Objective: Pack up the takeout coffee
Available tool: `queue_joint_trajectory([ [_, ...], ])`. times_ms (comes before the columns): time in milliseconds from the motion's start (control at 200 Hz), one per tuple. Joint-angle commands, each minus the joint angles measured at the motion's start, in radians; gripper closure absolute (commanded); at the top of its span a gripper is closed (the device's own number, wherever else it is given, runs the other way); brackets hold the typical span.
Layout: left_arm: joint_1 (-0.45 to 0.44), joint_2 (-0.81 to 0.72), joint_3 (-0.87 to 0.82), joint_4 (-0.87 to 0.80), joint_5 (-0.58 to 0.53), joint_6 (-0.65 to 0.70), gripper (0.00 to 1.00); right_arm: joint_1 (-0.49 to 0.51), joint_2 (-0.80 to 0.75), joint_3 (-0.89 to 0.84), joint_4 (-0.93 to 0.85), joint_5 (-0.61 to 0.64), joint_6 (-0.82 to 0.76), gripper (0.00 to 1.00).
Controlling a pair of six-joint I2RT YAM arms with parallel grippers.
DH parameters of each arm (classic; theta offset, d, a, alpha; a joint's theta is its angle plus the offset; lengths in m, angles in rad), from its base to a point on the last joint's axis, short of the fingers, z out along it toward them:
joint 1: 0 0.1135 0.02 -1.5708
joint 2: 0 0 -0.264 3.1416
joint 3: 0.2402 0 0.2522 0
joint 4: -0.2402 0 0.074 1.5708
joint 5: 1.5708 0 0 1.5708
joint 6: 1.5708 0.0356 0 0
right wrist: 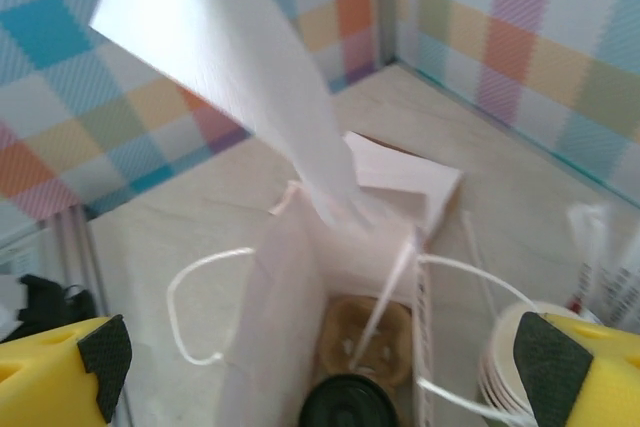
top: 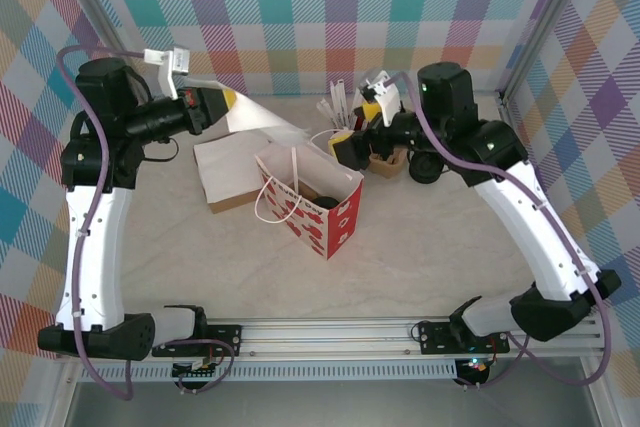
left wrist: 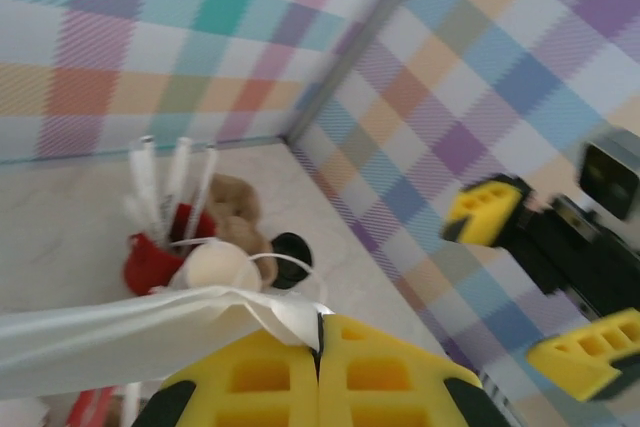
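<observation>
A red-and-white paper bag (top: 312,209) stands open mid-table. In the right wrist view I look down into the bag (right wrist: 290,317): a round black top (right wrist: 350,409) sits beside a brown moulded tray (right wrist: 367,339). Whether the takeout coffee is under that black top I cannot tell. My left gripper (top: 226,101) is shut on a white paper sheet (top: 262,117), pinched at the fingertips (left wrist: 320,332). The sheet slopes down to the bag's far edge (right wrist: 240,77). My right gripper (top: 355,127) hangs open over the bag's far right side, its fingers (right wrist: 60,379) spread wide with nothing between them.
A flat white pile on brown card (top: 232,172) lies left of the bag. Behind the bag are a stack of white round rims (right wrist: 510,357), white straws (top: 335,102) in a red holder (left wrist: 150,259), a brown item (top: 386,159) and black lids (top: 425,167). Plaid walls close in the back and sides.
</observation>
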Motion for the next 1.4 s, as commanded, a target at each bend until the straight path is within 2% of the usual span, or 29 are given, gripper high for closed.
queue_joint_trajectory([
  [0,-0.082,-0.007,0.054,0.017,0.074,0.079,0.96,0.022,0.067,0.101,-0.05,-0.187,-0.035,0.0],
  [230,-0.213,0.037,0.107,-0.018,0.09,0.166,0.97,0.114,0.237,0.322,-0.131,-0.211,-0.024,0.0],
  [335,-0.244,0.058,0.118,-0.034,0.088,0.193,0.97,0.143,0.297,0.392,-0.157,-0.24,-0.017,0.0],
  [400,-0.256,0.067,0.123,-0.042,0.086,0.205,0.97,0.155,0.322,0.419,-0.166,-0.266,-0.008,0.04],
  [605,-0.272,0.078,0.126,-0.059,0.08,0.229,0.97,0.159,0.35,0.454,-0.19,-0.267,0.008,0.36],
  [770,-0.272,0.073,0.125,-0.081,0.055,0.245,0.95,0.16,0.336,0.444,-0.207,-0.194,0.008,0.75],
  [820,-0.272,0.066,0.122,-0.089,0.028,0.245,0.87,0.16,0.333,0.441,-0.216,-0.169,0.008,0.85],
  [875,-0.272,0.05,0.11,-0.095,-0.01,0.245,0.71,0.16,0.332,0.434,-0.231,-0.139,0.003,0.91],
  [910,-0.272,0.034,0.098,-0.096,-0.041,0.245,0.63,0.16,0.331,0.427,-0.239,-0.118,-0.004,0.92],
  [970,-0.272,-0.005,0.065,-0.088,-0.099,0.244,0.6,0.159,0.334,0.415,-0.253,-0.087,-0.018,0.93],
  [1215,-0.272,-0.222,-0.122,-0.038,-0.406,0.221,0.56,0.162,0.382,0.437,-0.328,0.091,-0.102,0.95],
  [1395,-0.272,-0.352,-0.27,-0.004,-0.521,0.172,0.55,0.164,0.407,0.481,-0.366,0.184,-0.151,0.95],
])
